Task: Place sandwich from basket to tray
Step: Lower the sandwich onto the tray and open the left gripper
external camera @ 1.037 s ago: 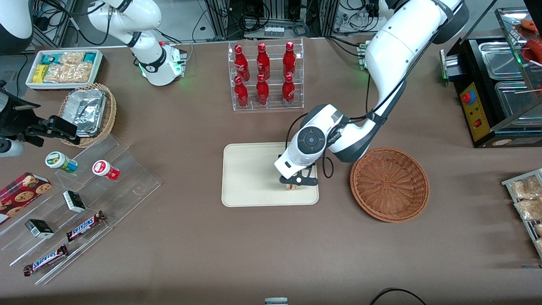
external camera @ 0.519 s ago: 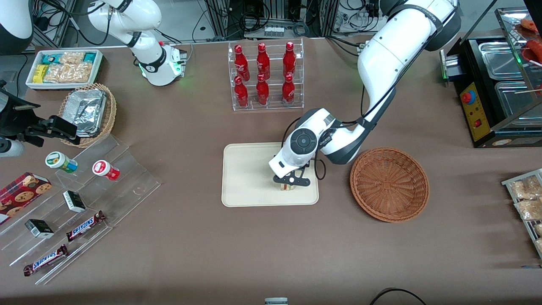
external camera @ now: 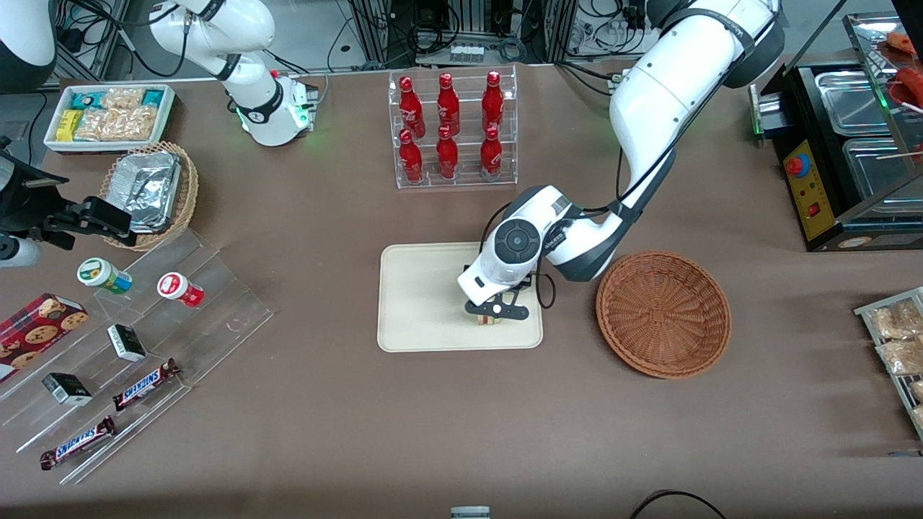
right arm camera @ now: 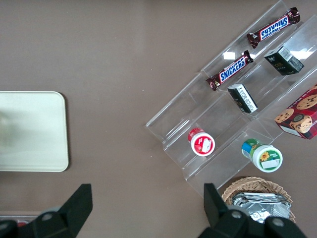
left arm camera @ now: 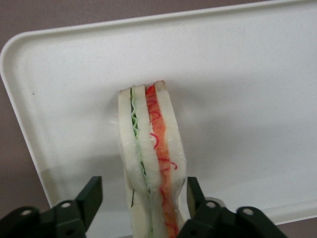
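Brown cloth covers the table (external camera: 433, 432) you are working over, and nearest the front camera on it, toward the parked arm's end, you have a clear stepped display (external camera: 144, 346) with chocolate bars (external camera: 144, 384), small dark boxes and two little tubs. Farther in, near the middle, lies the tray (external camera: 418, 303), cream and flat, and your gripper (external camera: 495, 314) is low over the part of it closest to the basket (external camera: 663, 313). Look at the wrist view and you will see the sandwich (left arm camera: 151, 163) standing on edge on the tray (left arm camera: 247, 74), its green and red layers facing the camera; one finger (left arm camera: 193, 191) presses against the bread on the red side, while the other finger (left arm camera: 91, 196) stands clear of the bread with a gap, so the jaws are parted rather than clamped on it. From the front, only a sliver of the sandwich (external camera: 492, 320) shows under the black fingers. The reddish-brown basket sits just beside the tray toward the working arm's end, apart from it, and holds nothing. Farther still from the camera you have a clear rack of red bottles (external camera: 451, 130), and toward the parked arm's end a tan basket of foil (external camera: 148, 191) and a white bin of snack packets (external camera: 108, 115).
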`<state>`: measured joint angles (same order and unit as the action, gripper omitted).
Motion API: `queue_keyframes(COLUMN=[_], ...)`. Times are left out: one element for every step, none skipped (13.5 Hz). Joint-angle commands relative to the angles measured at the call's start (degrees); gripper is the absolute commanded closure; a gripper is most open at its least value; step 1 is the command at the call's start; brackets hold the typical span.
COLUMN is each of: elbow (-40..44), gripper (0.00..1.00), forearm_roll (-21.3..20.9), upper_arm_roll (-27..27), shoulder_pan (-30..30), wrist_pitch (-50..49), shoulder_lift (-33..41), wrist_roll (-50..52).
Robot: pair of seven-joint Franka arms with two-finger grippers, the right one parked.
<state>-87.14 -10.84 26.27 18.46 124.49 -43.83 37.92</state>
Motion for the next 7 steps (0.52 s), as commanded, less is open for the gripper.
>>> queue_keyframes(elbow=[2.3,2.4,2.7,3.5,4.2,5.9,8.0], gripper=[0.0,0.0,0.0,0.0,0.0,0.0,0.0], forearm_roll=[-0.8,-1.3,-1.4,-1.6,-1.6,-1.3,-0.9], upper_arm_roll=[-0.3,-0.3,-0.3,-0.3,-0.3,-0.3,-0.3], shoulder_pan=[0.6,0.6,0.6,0.7,0.7,0.5,0.3], wrist_pitch=[-1.4,-1.5,-1.6,-2.7,-5.4,-8.7,-10.9], shoulder_lift=[-0.6,-0.4,0.2,1.0,1.6,1.9,2.0], wrist_roll=[2.3,2.4,2.5,2.7,2.6,2.7,2.7])
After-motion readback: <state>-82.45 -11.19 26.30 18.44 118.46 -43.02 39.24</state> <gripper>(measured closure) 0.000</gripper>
